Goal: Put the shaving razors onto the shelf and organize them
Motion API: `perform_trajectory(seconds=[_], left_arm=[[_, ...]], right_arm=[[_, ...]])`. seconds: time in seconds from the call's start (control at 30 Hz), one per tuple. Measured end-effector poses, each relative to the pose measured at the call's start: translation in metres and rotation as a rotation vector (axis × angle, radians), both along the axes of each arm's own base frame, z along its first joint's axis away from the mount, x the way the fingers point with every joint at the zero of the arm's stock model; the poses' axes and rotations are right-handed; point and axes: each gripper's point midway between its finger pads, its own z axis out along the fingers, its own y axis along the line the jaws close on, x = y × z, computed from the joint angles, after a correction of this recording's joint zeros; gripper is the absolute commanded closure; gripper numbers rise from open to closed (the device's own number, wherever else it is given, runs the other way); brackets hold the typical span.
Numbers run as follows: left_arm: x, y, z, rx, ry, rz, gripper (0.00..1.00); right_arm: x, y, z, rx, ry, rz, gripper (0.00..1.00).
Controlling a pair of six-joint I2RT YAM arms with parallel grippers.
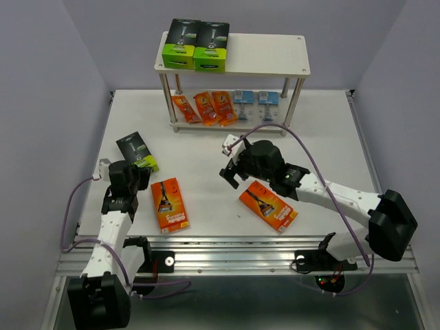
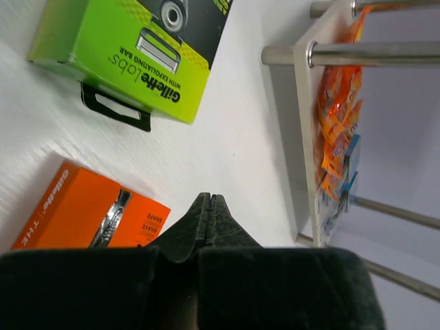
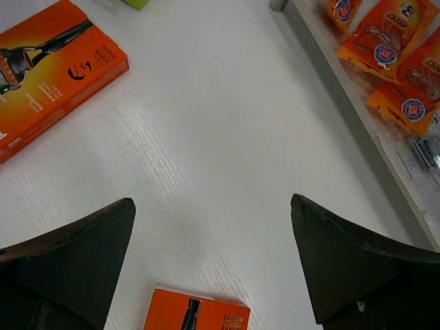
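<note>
Top external: white ribbed table (image 1: 330, 144); at its far edge, two-tier shelf (image 1: 268, 56), pale flat boards on thin metal legs. Up top, two glossy lime boxes (image 1: 196, 45) side by side; below, crinkly foil packets (image 1: 206, 108) beside clear blister packs (image 1: 254, 102). On table, loose lime box (image 1: 137, 151), two flat orange boxes (image 1: 169, 203). Left gripper (image 2: 208, 206) well above table near loose lime box, pads pressed together, empty. Right gripper (image 3: 213, 206) angled down between orange boxes, jaws spread wide.
</note>
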Motion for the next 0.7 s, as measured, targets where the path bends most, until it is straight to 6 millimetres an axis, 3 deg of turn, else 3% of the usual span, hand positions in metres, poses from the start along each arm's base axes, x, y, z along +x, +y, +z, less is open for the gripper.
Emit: perform_trajectory(seconds=[0.13, 0.17, 0.2, 0.27, 0.3, 0.43, 0.7], left_arm=[[-0.009, -0.008, 0.005, -0.003, 0.008, -0.052, 1.00], [-0.011, -0.008, 0.005, 0.000, 0.016, -0.054, 0.93], [-0.012, -0.008, 0.004, 0.005, 0.027, -0.052, 0.62], [-0.016, -0.005, -0.001, 0.019, 0.052, -0.047, 0.47], [-0.017, -0.003, -0.003, 0.018, 0.062, -0.032, 0.44], [-0.015, 0.008, -0.010, 0.039, 0.081, 0.028, 0.43], [-0.005, 0.021, -0.055, 0.046, 0.215, 0.102, 0.48]], right_arm=[[-0.002, 0.018, -0.020, -0.074, -0.033, 0.066, 0.00], [-0.003, 0.023, -0.025, -0.090, -0.037, 0.079, 0.00], [-0.002, 0.028, -0.028, -0.102, -0.039, 0.086, 0.00], [0.001, 0.034, -0.031, -0.112, -0.043, 0.089, 0.00], [0.003, 0.035, -0.031, -0.114, -0.046, 0.085, 0.00], [0.007, 0.032, -0.030, -0.123, -0.057, 0.058, 0.00], [0.014, 0.026, -0.030, -0.143, -0.076, 0.018, 0.00]])
